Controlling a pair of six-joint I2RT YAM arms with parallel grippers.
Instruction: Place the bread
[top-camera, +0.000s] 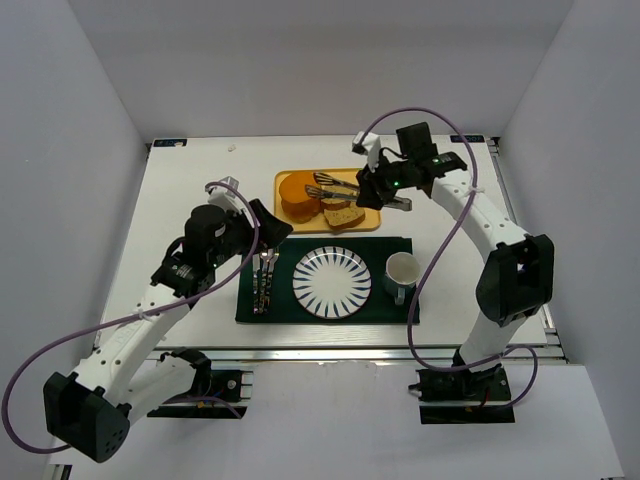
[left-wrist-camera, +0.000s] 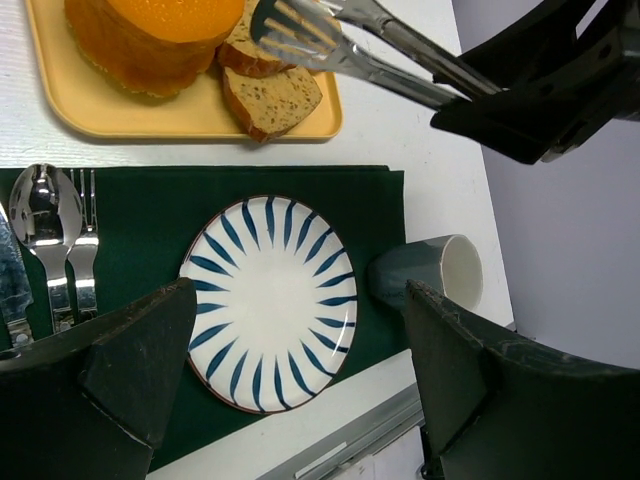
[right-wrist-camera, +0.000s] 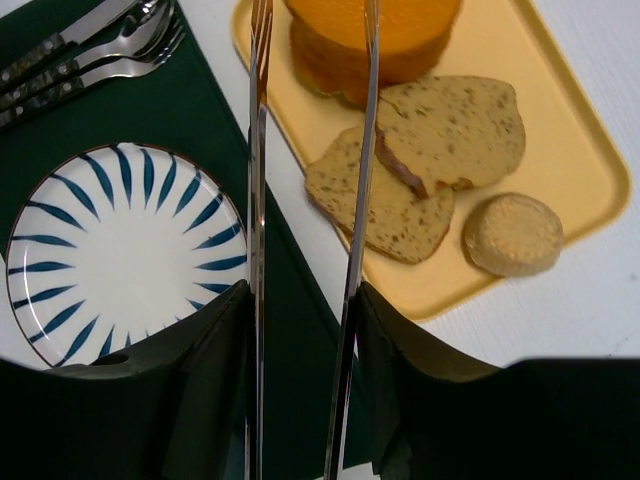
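Observation:
The bread lies on a yellow tray: a thick orange bun and two tan speckled slices beside it. In the right wrist view the bun is at the top and the slices overlap below it. My right gripper is shut on metal tongs. The tongs' arms stand apart, empty, above the bun and slices. My left gripper is open and empty, hovering near the top of the cutlery. The bun and tongs also show in the left wrist view.
A white plate with blue stripes sits on a dark green placemat. Cutlery lies left of the plate, and a mug stands on its right. A small round tan piece lies on the tray's right end.

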